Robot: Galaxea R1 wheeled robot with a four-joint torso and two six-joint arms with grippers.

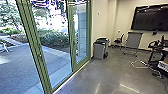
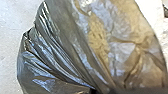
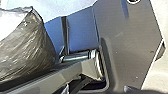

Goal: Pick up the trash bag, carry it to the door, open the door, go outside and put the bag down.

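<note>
The trash bag [image 2: 60,47] is close up against my left wrist camera, a dark, shiny film on one part and paler, browner, see-through film on another, its folds running together toward a dark spot where it is cut off. What is inside I can't make out. My right wrist camera catches the bag too, partly hidden behind my own jointed bar; whether the two touch, I can't tell. How far my left claw is open, and whether it has hold of the bag, I can't tell; the same goes for my right claw.

Farther out, in my head view, the glass door [image 1: 42,65] in its green frame runs along the left edge of the grey floor [image 1: 97,75], its top cut off, with a small handle [image 1: 40,55] I can barely make out. Through the glass I see a paved yard [image 1: 17,65], a hedge [image 1: 53,37] and a white chair [image 1: 4,47], partly cut off. Near the floor's far left corner, just beside the door frame, a grey bin [image 1: 99,51] partly hides another, dark-lidded bin [image 1: 103,39]. Along the far wall are a dark chair [image 1: 119,40] and a grey panel on wheels [image 1: 134,40], below a wall screen [image 1: 148,18] cut off at the side. At the floor's right edge, a box [image 1: 163,65] is cut off, and the dark furniture [image 1: 156,48] by it is a blur.
</note>
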